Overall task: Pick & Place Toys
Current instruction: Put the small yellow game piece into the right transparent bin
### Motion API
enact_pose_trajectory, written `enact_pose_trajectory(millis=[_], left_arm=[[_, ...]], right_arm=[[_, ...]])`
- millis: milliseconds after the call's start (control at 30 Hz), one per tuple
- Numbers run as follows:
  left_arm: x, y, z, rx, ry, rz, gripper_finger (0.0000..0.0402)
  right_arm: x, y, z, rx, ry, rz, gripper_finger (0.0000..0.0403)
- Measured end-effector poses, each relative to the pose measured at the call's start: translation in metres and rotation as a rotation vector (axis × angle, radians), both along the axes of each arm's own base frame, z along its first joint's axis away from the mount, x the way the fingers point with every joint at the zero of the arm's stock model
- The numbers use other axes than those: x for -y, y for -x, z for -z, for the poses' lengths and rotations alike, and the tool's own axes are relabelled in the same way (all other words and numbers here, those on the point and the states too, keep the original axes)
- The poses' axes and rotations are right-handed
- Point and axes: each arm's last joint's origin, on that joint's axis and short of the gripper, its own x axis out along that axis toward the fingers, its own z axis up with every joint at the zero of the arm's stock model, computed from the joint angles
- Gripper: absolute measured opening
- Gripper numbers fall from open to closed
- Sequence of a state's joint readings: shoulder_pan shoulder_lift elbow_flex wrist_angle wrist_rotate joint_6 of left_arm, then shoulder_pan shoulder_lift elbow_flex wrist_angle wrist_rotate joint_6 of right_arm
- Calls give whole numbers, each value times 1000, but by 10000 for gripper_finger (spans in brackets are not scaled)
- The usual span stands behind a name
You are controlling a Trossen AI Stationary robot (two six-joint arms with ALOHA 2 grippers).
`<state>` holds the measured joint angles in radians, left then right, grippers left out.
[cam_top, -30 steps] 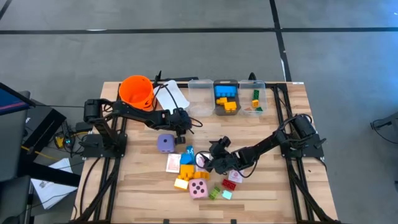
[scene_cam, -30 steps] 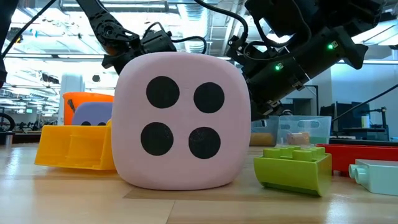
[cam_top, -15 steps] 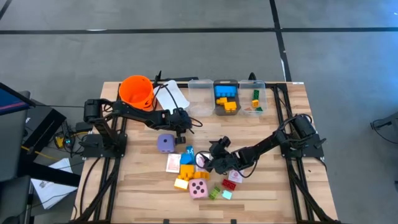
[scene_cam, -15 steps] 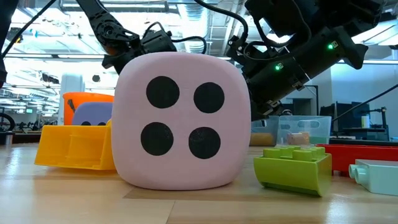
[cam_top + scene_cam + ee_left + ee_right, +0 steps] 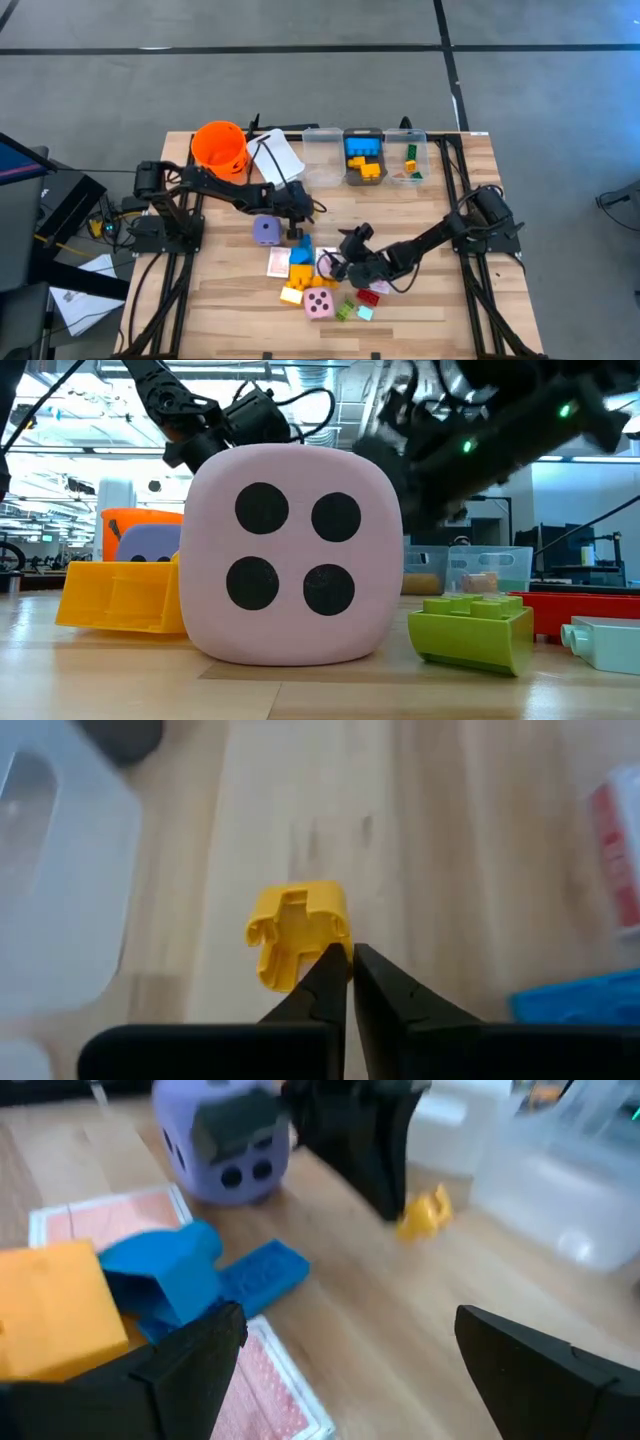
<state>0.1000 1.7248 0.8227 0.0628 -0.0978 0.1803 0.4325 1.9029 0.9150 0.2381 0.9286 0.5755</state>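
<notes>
My left gripper (image 5: pixel 349 956) is over the table's middle, next to the purple die (image 5: pixel 265 229), shut on a small yellow brick (image 5: pixel 296 932). My right gripper (image 5: pixel 350 1365) stands open, low over the toy pile; between its fingers lie mostly bare table and the edge of a pink-backed card (image 5: pixel 110 1220), with a blue brick (image 5: pixel 200 1275) and an orange brick (image 5: pixel 50 1310) beyond its left finger. The pink die (image 5: pixel 295 555) sits on the table at the pile's near side, with a yellow brick (image 5: pixel 120 595) and a green brick (image 5: pixel 475 630) beside it. My left gripper pinches the small yellow brick by one edge at its corner (image 5: pixel 338 942), only at the free ends of the two fingers. The fingers (image 5: pixel 372 1160) slant down from the table's left. The brick sticks out beyond the tips; I cannot tell whether it is clear of the table.
An orange bucket (image 5: pixel 220 147) stands at the far left, a white lid (image 5: pixel 277 155) beside it. Along the far edge stand two clear bins (image 5: pixel 322 157) (image 5: pixel 364 157) (image 5: pixel 408 158) with a dark grey one between them, two of the three holding bricks. A red brick (image 5: pixel 368 296) lies near my right arm.
My left gripper has gone toward the table's near edge and a little right, ending close to the blue brick. My right gripper has shifted slightly toward the near edge, over the pile, and shows blurred in the low view. The toys on the table have stayed put.
</notes>
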Motion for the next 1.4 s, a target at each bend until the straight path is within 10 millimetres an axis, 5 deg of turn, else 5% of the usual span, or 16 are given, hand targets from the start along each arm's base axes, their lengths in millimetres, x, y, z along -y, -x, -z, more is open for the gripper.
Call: enact_pose_trajectory(millis=[367,667,900,1400], left_arm=[[33,-8,-12,123,41,129,3],[42,-4,-66,383,331,151,2],[47,-2,-95,549,491,192,3],[52,-3,-101,606,522,202,3]], right_arm=[[-20,43,-43,-72,359,76,359],[-44,60,-44,-128,585,38,359],[-47,51,-53,-141,629,25,359],[-27,20,-75,-153,666,-15,359]])
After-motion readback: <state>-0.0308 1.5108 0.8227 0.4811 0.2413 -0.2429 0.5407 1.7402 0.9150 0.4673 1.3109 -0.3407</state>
